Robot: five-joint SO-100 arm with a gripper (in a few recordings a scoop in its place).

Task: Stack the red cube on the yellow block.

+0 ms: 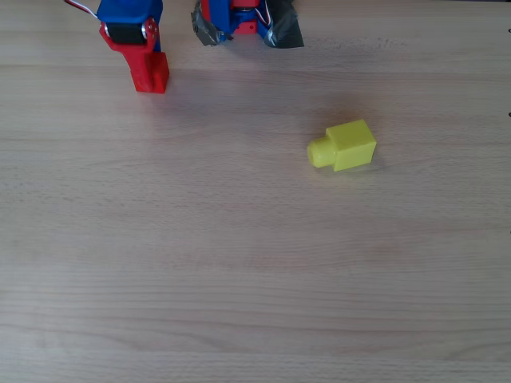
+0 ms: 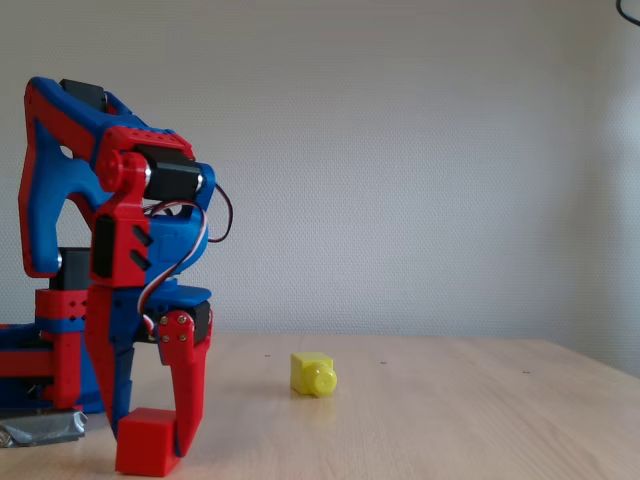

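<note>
arm: folded over itself at the left of the fixed view, wrist pointing straight down; in the overhead view it sits at the top left edge
gripper [image 2: 150,440]: fingers reach down to the table, one on each side of the cube; clamped on the cube, as far as the fixed view shows
cube [image 2: 147,442]: red, resting on the table between the fingers; in the overhead view at the top left [image 1: 152,76], half hidden under the gripper
block [image 1: 343,146]: yellow, lying on its side right of centre, stud pointing left in the overhead view; well apart from the cube
table [image 1: 239,271]: pale wood grain; grey tape by the arm's base [image 1: 279,32]
room: plain white wall behind the table in the fixed view
open room: bare table between cube and block, and across the lower half of the overhead view
</note>
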